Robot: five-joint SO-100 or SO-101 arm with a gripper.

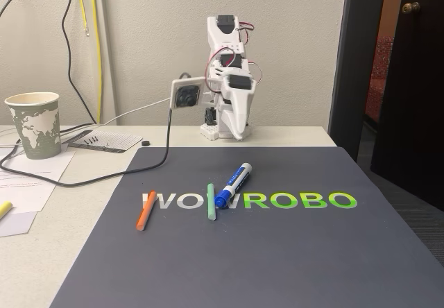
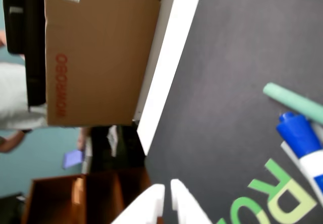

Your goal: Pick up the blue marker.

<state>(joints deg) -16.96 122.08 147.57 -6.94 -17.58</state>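
The blue marker (image 1: pixel 232 185) lies slanted on the dark mat, its blue cap toward the front left and its white barrel toward the back right. In the wrist view the blue marker (image 2: pixel 303 146) runs off the right edge, cap end showing. My arm is folded up at the back of the table, and the gripper (image 1: pixel 239 133) points forward from behind the mat, well away from the marker. The wrist view has the white gripper (image 2: pixel 167 186) at the bottom edge, its fingers almost touching and holding nothing.
A thin green stick (image 1: pixel 210 202) (image 2: pixel 295 102) lies just left of the marker's cap, and a thin orange stick (image 1: pixel 146 209) lies further left. The mat (image 1: pixel 277 252) reads "WOWROBO". A paper cup (image 1: pixel 33 124), cables and papers sit at the left. A cardboard box (image 2: pixel 101 47) stands beyond the table.
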